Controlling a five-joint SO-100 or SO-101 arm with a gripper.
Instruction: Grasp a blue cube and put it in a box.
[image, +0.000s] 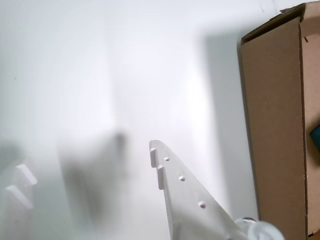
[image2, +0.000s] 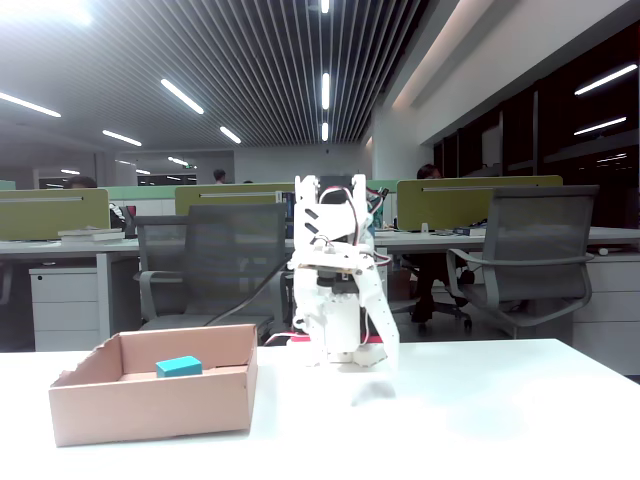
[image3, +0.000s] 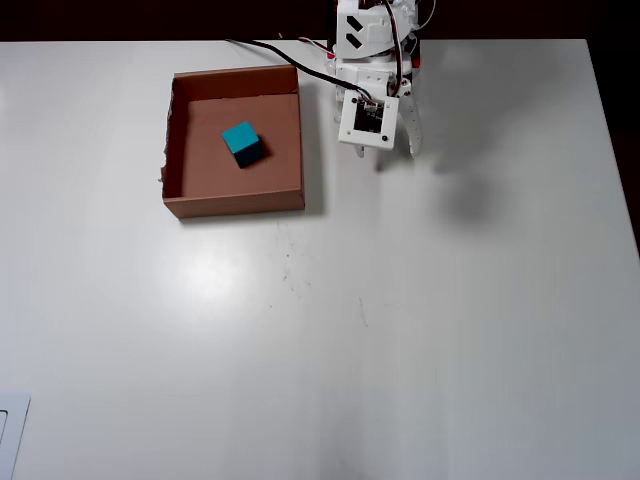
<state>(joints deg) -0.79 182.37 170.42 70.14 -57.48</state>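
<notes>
white table (image3: 400, 330), office chairs (image2: 215, 265), desks w/ green dividers (image2: 470, 190), ceiling strip lights (image2: 325, 90)

We see a white plastic robot arm (image3: 372, 100) with black cables, a red base and small screw holes along its jaws.

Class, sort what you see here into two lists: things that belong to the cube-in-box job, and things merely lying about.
Belonging to the job:
- blue cube, resting inside the box
- box, cardboard, on the table
- gripper, empty, beside the box

Lying about:
- cables behind the arm
- office chairs and desks in the background
</notes>
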